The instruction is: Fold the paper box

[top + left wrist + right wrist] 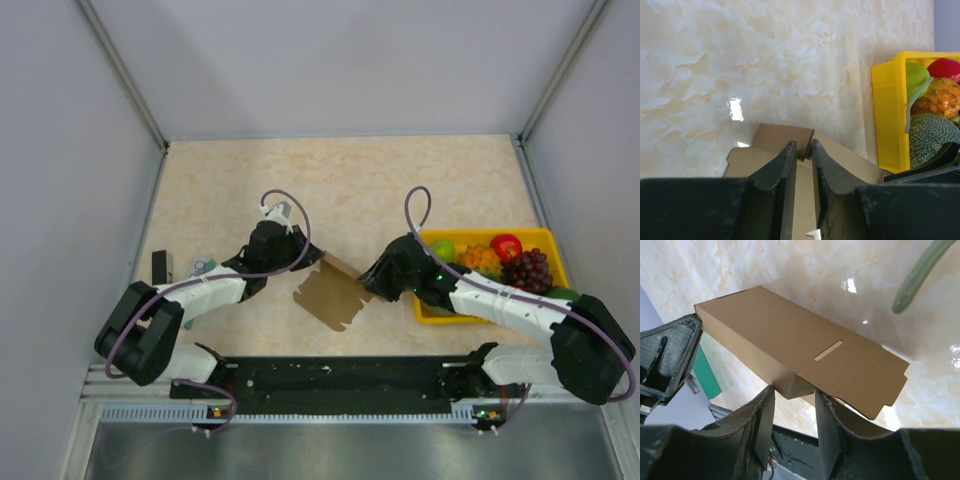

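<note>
Inward, left gripper [311, 264] on paper box [335, 298]

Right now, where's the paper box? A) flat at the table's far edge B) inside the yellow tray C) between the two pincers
C: the paper box spans the gap between the left pincer and the right pincer, outside the yellow tray.

Both arms are reaching inward; the left hand [804, 149] is pinching the paper box [790, 340], the right hand [794, 396] is straddling its corner, grip unclear.
</note>
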Tool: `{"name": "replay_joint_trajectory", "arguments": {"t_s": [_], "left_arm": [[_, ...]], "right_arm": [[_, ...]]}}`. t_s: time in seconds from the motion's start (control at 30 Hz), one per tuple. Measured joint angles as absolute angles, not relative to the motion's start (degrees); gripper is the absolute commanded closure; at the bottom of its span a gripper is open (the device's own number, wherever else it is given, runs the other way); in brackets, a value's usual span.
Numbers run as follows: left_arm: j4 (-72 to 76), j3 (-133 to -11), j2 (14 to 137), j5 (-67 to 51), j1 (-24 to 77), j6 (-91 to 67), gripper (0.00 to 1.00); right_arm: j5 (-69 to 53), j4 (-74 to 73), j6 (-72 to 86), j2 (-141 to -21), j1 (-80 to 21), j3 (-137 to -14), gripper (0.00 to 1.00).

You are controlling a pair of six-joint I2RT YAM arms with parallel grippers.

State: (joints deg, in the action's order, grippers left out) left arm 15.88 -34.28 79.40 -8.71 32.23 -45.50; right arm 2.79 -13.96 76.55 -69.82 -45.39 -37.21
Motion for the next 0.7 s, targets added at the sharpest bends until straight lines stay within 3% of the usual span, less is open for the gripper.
{"name": "replay_joint_trajectory", "arguments": {"t_s": [0.37,0.7], "left_arm": [[16.14,-34.28,79.4,-8.45,32.29,-45.5,0.78],[17.02,-34.0,79.77,-8.56,32.4,-45.52,0.78]], "right_arm": [[3.73,-9.1,80.82,-71.07,-45.39,-37.04,0.66],[6.15,-1.3,86.63,-70.06,-45.45,-31.4,0.77]]}}
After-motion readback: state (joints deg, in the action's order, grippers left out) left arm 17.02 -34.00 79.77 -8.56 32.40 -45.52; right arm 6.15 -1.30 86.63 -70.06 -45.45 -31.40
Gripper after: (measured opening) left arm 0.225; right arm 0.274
